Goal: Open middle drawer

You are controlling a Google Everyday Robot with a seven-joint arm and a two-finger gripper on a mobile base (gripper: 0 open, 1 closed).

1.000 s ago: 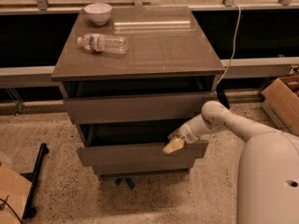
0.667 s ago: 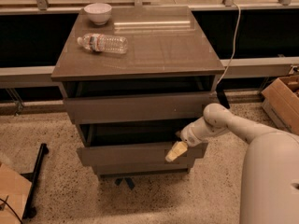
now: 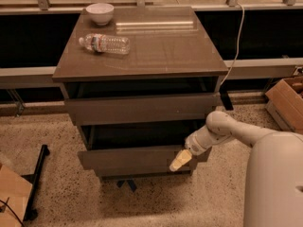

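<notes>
The middle drawer [image 3: 132, 158] is the glossy grey-brown front below the taller top drawer front [image 3: 142, 109]. It stands pulled out a little, with a dark gap above its top edge. My gripper [image 3: 180, 161] has cream-coloured tips and sits against the right part of the middle drawer's front, just below its top edge. The white arm reaches in from the lower right. The lowest drawer is almost hidden under the middle one.
A clear plastic bottle [image 3: 105, 44] lies on the cabinet top [image 3: 156, 46], and a white bowl [image 3: 100, 13] stands at its back left. A cardboard box [image 3: 288, 100] is on the floor at right. A black stand leg [image 3: 37, 181] is at left. A white cable [image 3: 236, 46] hangs behind the cabinet.
My gripper has slid down from the middle drawer's top edge onto its front face and slightly right. The drawer's position looks the same.
</notes>
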